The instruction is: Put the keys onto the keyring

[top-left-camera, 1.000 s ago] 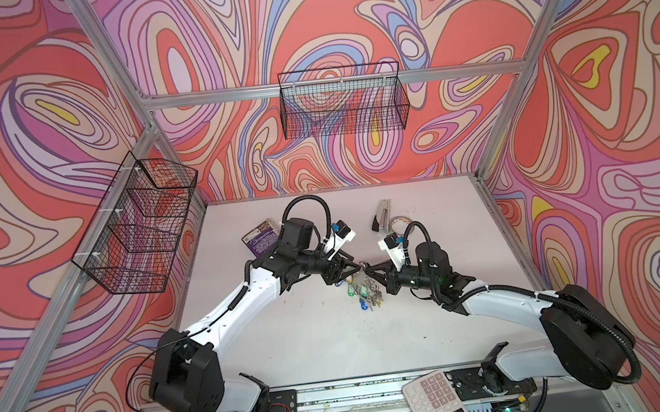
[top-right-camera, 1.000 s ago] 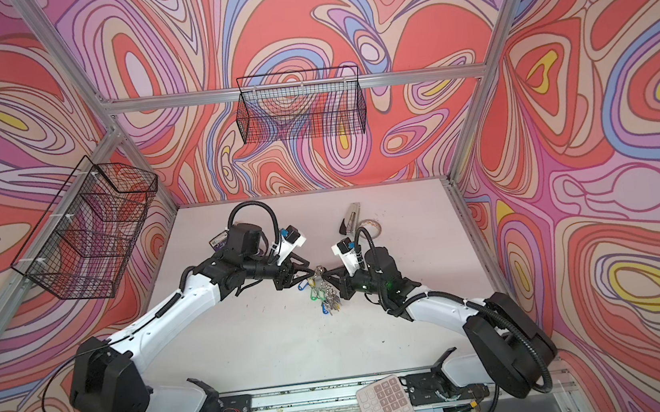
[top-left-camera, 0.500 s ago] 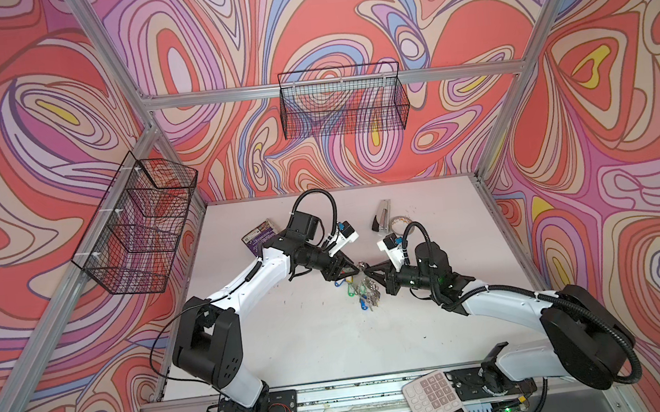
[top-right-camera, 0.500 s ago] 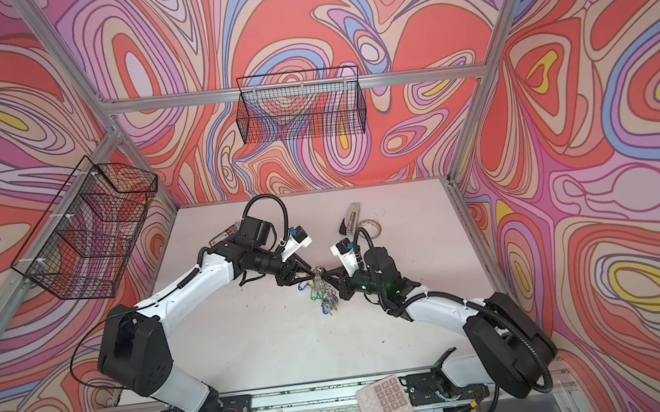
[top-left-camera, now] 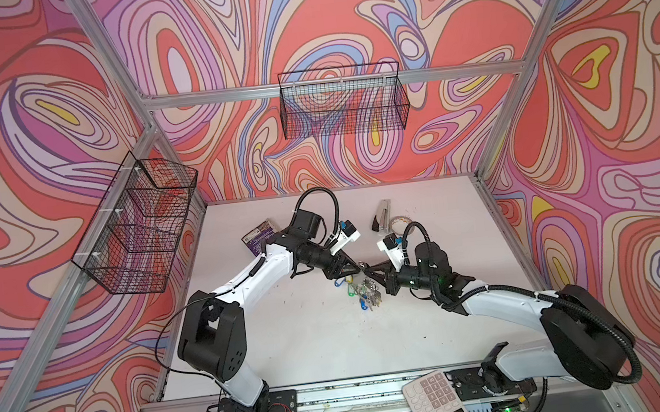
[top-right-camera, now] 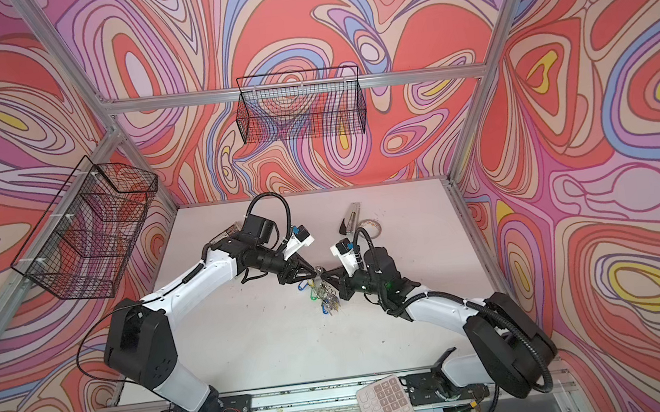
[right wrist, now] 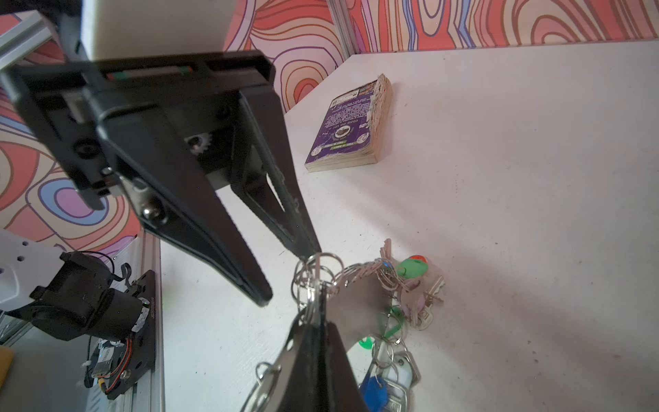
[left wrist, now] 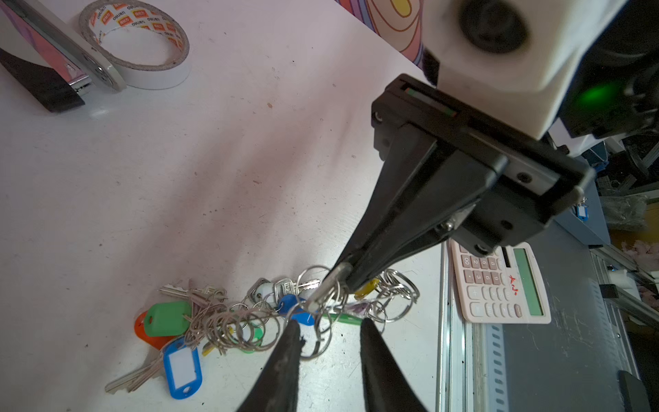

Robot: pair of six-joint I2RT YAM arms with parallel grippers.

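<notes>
The keyring (right wrist: 356,303), a flat grey metal plate edged with small rings and colour-tagged keys, hangs tilted over the table in both top views (top-left-camera: 366,291) (top-right-camera: 327,295). My right gripper (right wrist: 317,323) (left wrist: 344,273) is shut on the plate's edge. My left gripper (left wrist: 331,324) (right wrist: 289,277) faces it, open, tips among the small rings; one finger (left wrist: 294,331) touches a ring. The keys, with a dark-rimmed tag showing a white window (right wrist: 401,371), lie in the bundle under the plate. I cannot tell whether a ring holds them.
A tape roll (left wrist: 149,76) and a stapler (left wrist: 46,71) lie at the back right of the table. A purple book (right wrist: 346,132) lies at the back left. A calculator (top-left-camera: 439,402) rests on the front rail. Wire baskets (top-left-camera: 138,227) (top-left-camera: 345,105) hang on the walls.
My left arm has swung its elbow up and brought its gripper in to the keyring's rings, with the jaws narrower than before. The right gripper has stayed put, still holding the plate.
</notes>
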